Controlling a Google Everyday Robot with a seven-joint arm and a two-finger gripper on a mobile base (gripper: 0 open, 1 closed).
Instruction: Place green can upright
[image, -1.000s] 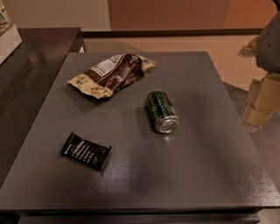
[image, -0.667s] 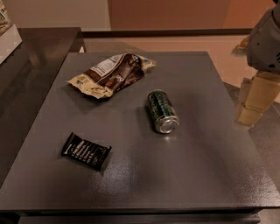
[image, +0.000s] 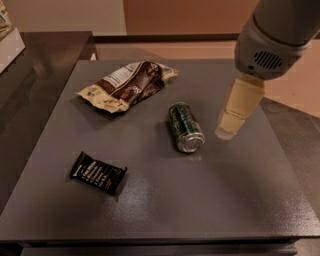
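The green can (image: 185, 126) lies on its side near the middle of the grey table (image: 210, 200), with its silver end toward the front. My gripper (image: 227, 131) hangs from the grey arm housing (image: 272, 42) at the upper right. It is just to the right of the can, apart from it, and holds nothing that I can see.
A brown and cream snack bag (image: 127, 85) lies at the back left of the table. A black wrapped bar (image: 98, 172) lies at the front left. A dark counter (image: 35, 75) adjoins the table's left side.
My arm and gripper have moved left from the table's right edge to a spot beside the can. The can, bag and bar have not moved.
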